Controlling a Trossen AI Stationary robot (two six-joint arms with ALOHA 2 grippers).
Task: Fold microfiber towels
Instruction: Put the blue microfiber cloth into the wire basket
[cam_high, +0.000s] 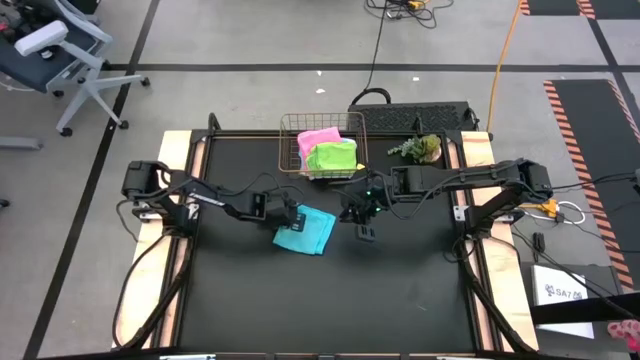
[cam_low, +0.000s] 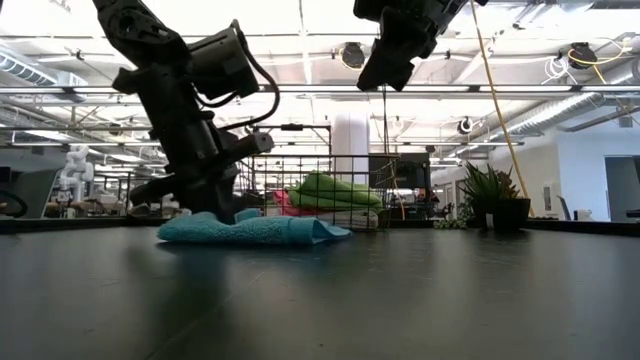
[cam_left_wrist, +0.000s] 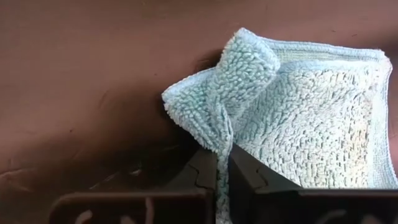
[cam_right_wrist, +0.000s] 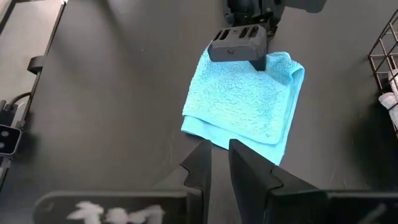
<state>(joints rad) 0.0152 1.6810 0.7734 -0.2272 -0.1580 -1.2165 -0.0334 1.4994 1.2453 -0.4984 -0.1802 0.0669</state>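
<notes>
1 cyan towel (cam_high: 305, 230) pinched in left jaws; 3 more (pink (cam_high: 318, 139), green (cam_high: 334, 156), white) basketed.

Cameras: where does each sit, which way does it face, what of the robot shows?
High: overhead, looking down; both arms, cyan towel, basket.
Low: table height, looking across; left gripper on the towel, right gripper raised.
Left wrist: looks past its fingers, pinching a towel corner.
Right wrist: looks down past its fingers.
All four share the towel.

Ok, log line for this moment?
left gripper: shut on cyan towel edge | right gripper: raised, empty | basket: pink, green, white towels
</notes>
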